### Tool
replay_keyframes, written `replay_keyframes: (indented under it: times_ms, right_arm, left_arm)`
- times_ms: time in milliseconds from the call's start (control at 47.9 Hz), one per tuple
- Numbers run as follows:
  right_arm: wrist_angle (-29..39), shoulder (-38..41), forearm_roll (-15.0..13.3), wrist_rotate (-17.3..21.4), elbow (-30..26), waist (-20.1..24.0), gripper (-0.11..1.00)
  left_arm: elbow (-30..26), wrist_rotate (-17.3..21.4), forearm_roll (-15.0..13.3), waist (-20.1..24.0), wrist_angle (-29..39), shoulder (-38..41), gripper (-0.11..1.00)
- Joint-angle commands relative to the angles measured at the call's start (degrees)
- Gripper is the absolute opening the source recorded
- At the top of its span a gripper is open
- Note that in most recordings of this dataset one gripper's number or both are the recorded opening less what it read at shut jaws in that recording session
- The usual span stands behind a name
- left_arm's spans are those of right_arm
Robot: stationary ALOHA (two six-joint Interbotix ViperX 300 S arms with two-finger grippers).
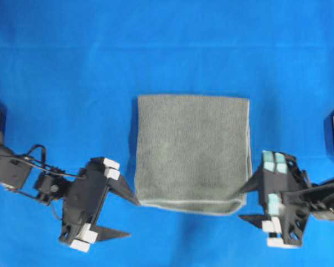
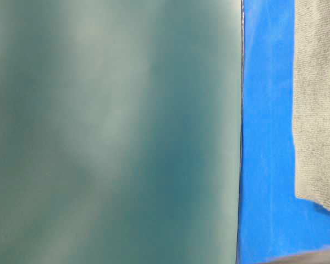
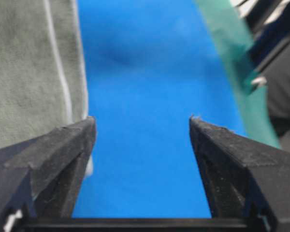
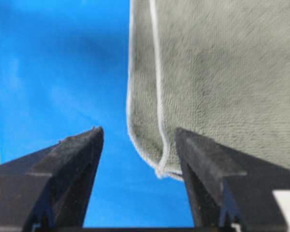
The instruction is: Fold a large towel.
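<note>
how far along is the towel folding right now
Done: the towel lies flat as a layered, squarish stack on the blue cloth. In hand: nothing; the left gripper and right gripper are open at its near corners. Left: perhaps another fold.

Black arms with looped cables carry black-fingered, white-padded tools (image 1: 118, 214).

one towel (image 1: 192, 153), two grippers, left gripper (image 1: 124, 214), right gripper (image 1: 246, 203)
</note>
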Motion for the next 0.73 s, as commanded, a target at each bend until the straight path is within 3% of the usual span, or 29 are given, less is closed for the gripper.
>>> replay_keyframes:
  times_ms: [0, 313, 480, 709]
  right_arm:
    - [5.3, -3.8, -1.1, -0.1, -2.3, 0.7, 0.63]
    - [15.4, -21.4, -10.8, -0.2, -0.7, 0.8, 0.63]
    - [18.5, -31.0, -13.2, -1.6, 1.3, 0.8, 0.63]
    - [28.1, -40.7, -15.0, -4.0, 7.3, 0.8, 0.63]
  left_arm:
    - [-0.6, 0.4, 0.4, 0.0, 1.8, -5.4, 0.73]
    - [1.2, 0.9, 1.0, 5.6, 10.4, -24.3, 0.73]
    - [4.3, 1.1, 1.1, 9.5, 14.9, -33.8, 0.73]
    - [10.4, 3.4, 1.1, 15.0, 21.5, -49.6, 0.71]
